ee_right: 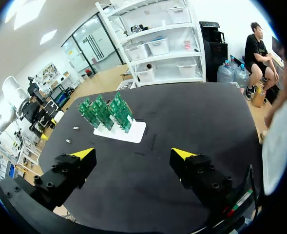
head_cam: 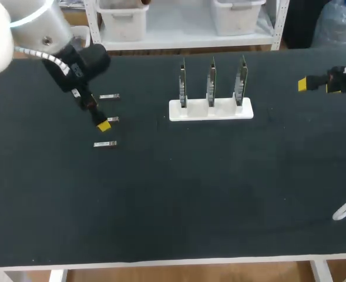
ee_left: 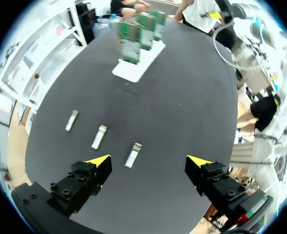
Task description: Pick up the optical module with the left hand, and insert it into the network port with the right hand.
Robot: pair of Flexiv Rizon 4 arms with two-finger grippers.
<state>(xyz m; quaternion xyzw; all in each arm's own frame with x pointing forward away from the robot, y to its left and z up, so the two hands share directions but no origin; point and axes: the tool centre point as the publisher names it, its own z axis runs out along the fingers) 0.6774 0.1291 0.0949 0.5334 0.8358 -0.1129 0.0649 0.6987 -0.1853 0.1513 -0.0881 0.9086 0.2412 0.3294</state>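
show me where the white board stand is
In the head view the white stand sits at the far middle of the table, right of the optical modules and left hand, left of the right hand.

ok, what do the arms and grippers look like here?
Left arm: white rounded link, black wrist, pale cable running along it. Left gripper and right gripper match: blocky black fingers with screw holes, yellow wedge-shaped tips.
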